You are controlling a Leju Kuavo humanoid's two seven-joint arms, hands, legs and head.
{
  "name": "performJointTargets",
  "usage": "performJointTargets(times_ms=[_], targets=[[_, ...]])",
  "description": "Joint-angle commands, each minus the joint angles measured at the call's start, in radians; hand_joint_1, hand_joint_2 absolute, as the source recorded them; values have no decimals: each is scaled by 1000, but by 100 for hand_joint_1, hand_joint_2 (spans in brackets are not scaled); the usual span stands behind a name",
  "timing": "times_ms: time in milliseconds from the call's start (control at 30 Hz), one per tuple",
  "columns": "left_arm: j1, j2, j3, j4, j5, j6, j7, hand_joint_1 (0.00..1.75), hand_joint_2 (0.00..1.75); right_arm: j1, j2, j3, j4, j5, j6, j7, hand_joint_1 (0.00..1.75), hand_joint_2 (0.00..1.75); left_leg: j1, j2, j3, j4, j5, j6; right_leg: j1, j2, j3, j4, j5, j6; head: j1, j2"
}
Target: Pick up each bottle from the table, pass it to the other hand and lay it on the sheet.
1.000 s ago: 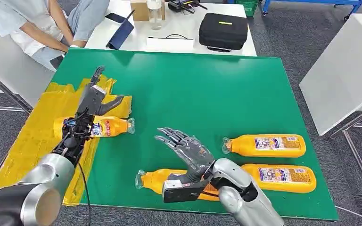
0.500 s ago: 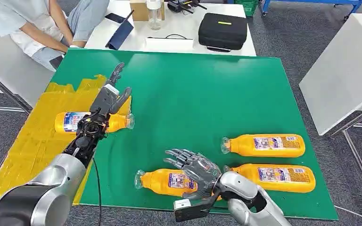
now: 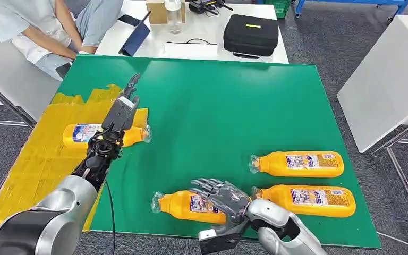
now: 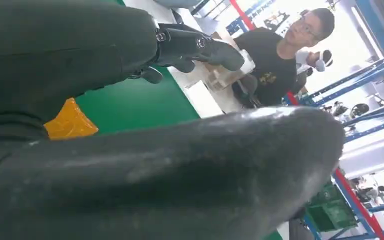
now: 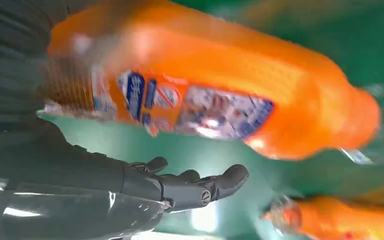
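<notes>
1. The yellow sheet (image 3: 42,159) covers the left part of the green table (image 3: 234,106). One orange bottle (image 3: 93,134) lies on it, long axis running left-right, its clear cap end pointing right and reaching just past the sheet's edge onto the green.

2. The left hand (image 3: 121,111) hangs over that bottle's neck end with its fingers stretched out and apart, holding nothing. In the left wrist view the thumb (image 4: 180,170) and extended fingers (image 4: 200,47) are likewise bare.

3. The near bottle (image 3: 188,205) lies at the table's front edge, long axis left-right, cap end pointing left. The right hand (image 3: 224,195) is spread above its base end, fingers apart and not closed on it. The right wrist view shows the label close by the palm, with fingers (image 5: 200,187) clear of the body.

4. Judged from this, the step in hand is picking up this near bottle. To do it well, the hand should close across the bottle's width near the labelled middle, not at the tapering neck, so the round body cannot roll or tip out.

5. Two more bottles lie further right: the far bottle (image 3: 300,164) and the right front bottle (image 3: 311,201), both with long axes left-right and caps pointing left. The front one's cap sits just beside the right hand, so the fingers should avoid nudging it.
</notes>
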State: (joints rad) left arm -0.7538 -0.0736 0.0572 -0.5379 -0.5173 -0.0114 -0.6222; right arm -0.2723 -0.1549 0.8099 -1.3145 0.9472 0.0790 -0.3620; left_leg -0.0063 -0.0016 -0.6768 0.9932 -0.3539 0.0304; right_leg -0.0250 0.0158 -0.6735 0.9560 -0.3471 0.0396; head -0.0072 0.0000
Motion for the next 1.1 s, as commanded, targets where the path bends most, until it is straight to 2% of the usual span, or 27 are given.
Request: performJointTargets(times_ms=[33,67,100,133,167,233,333,533,600,700,733,767,800,833,900,1100], targets=[[-30,-1,-18,69,4,-8,2,0,0,-81,32,61,205,9,3,14,0,175,1,1,7,0,-3,-2,1,0,7,0,-2,-2,0,0],[-30,-1,-18,69,4,-8,2,0,0,-81,32,61,205,9,3,14,0,175,0,1,5,-1,-2,-1,0,0,5,-1,-1,-1,0,0],[-31,-4,-17,75,5,-5,2,0,0,-90,37,65,232,13,6,30,0,175,1,1,13,2,-8,-3,2,-1,13,2,-6,-4,0,0],[-32,-6,-16,79,6,-6,2,0,0,-100,38,81,258,28,18,53,0,175,1,1,7,0,-3,-2,1,-1,7,-1,-2,-2,0,0],[-33,-7,-16,80,6,-8,2,0,0,-105,38,89,270,31,24,56,0,175,1,1,11,1,-5,-3,2,-1,10,0,-4,-3,0,0],[-33,-10,-16,84,6,-7,3,0,0,-108,39,101,304,31,34,57,0,175,1,1,5,0,-2,-1,1,-1,5,-1,-1,-2,0,0],[-35,-11,-16,89,7,-5,5,0,0,-115,45,106,333,32,30,71,0,175,1,0,10,0,-3,-2,2,-2,10,-1,-3,-3,0,0],[-34,-12,-15,90,7,-7,6,0,0,-118,42,109,341,37,35,87,0,175,1,1,15,0,-3,-3,2,-2,13,-1,-3,-4,0,0],[-34,-12,-15,90,7,-7,6,0,0,-118,42,109,341,37,35,87,0,175,2,0,18,1,-6,-7,3,-4,17,0,-6,-5,0,0],[-33,-12,-14,92,9,-8,7,0,0,-118,42,109,346,38,36,95,3,175,1,2,17,-1,-3,-5,2,-2,15,-2,-3,-3,0,0],[-31,-12,-14,93,9,-8,8,0,0,-118,41,110,349,39,37,99,63,175,2,0,19,0,-4,-6,2,-4,17,-2,-4,-4,0,0],[-30,-14,-14,94,11,-9,8,0,0,-119,40,115,357,41,41,102,145,175,1,1,19,-1,-3,-5,2,-3,16,-2,-3,-3,0,0],[-29,-15,-14,95,12,-9,8,0,0,-120,40,119,363,41,44,102,162,175,2,0,20,-1,-4,-6,2,-4,18,-2,-4,-4,0,0],[-28,-16,-14,96,15,-11,8,0,0,-121,40,122,369,40,48,103,148,175,2,0,21,0,-5,-7,3,-5,19,-2,-4,-6,0,0],[-27,-19,-14,96,17,-12,8,0,0,-121,38,128,377,40,58,107,175,175,1,1,20,-1,-3,-6,2,-3,18,-2,-3,-4,0,0],[-26,-25,-15,97,20,-17,9,0,0,-117,36,130,383,39,62,117,175,175,2,0,23,-1,-4,-8,3,-4,21,-2,-4,-6,0,0]])
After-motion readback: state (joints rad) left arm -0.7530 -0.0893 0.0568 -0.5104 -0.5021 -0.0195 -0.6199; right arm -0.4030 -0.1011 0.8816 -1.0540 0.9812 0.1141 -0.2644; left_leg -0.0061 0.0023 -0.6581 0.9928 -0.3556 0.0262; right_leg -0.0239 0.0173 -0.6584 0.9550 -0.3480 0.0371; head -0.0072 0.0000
